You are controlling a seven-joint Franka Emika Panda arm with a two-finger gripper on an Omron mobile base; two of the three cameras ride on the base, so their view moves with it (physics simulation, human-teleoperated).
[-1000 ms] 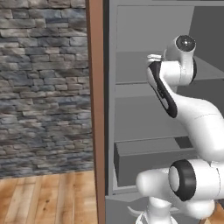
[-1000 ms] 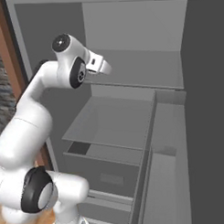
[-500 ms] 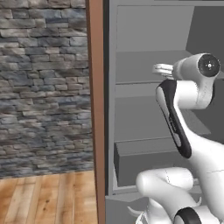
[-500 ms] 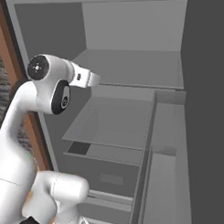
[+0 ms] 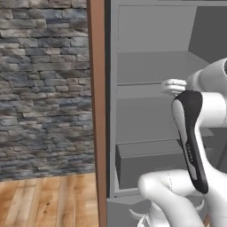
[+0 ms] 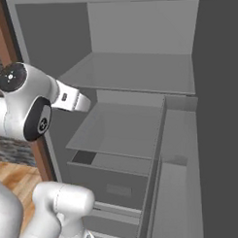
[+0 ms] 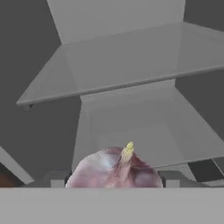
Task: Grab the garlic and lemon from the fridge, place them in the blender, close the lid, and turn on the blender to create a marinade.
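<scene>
The fridge is seen with its door open and its grey interior exposed. 2 grey shelves are seen inside it, with a grey drawer below the lower shelf. A brown wooden frame runs along the fridge's left edge, and a grey stone wall and wooden floor lie to the left of the frame.

In the hand view, the garlic is seen at the bottom centre, in front of the fridge shelves: a pale pinkish bulb with a yellowish pointed tip directed upward in that view. It sits between the 2 grey finger tips, which flank it closely on either side. The gripper is thus taken to be closed around the garlic, with the jaws held wide by the bulb; actual contact at the pads is hidden by the bulb.

In the base views, the white arm is seen in front of the fridge opening, at about the height of the upper shelf.
</scene>
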